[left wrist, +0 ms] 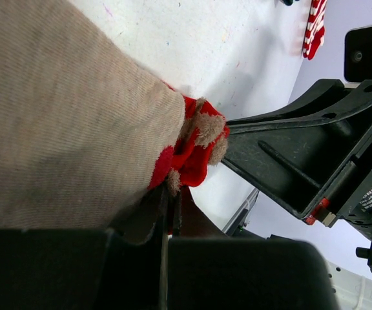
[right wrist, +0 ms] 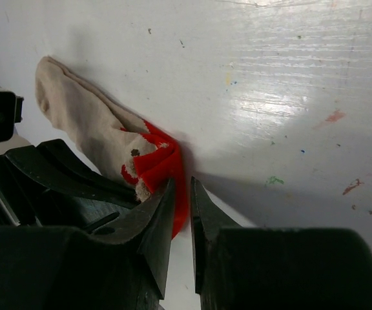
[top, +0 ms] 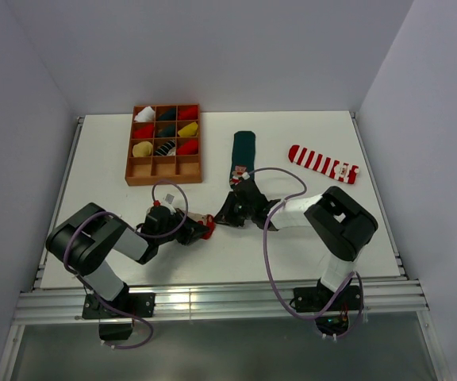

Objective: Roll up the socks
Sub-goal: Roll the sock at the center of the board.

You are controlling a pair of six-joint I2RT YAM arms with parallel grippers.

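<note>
- The beige knitted sock with a red toe (left wrist: pixel 76 129) lies on the white table (top: pixel 292 246) at about six o'clock from its middle, between my two hands.
- My left gripper (left wrist: pixel 173 194) is clenched, and it looks pinched on the fabric near the toe.
- My right gripper (right wrist: pixel 184 187) has its jaws narrowly parted with the red toe at their tips. I cannot tell whether they grip it.
- I judge the sock light, soft and limp. It will sag, stretch and unroll if let loose, so I should take hold of the flat toe edge and keep the roll pressed down.
- The dark green sock (top: pixel 243 155) waits at twelve o'clock from my right hand, and the red-and-white striped sock (top: pixel 322 163) at two.
</note>
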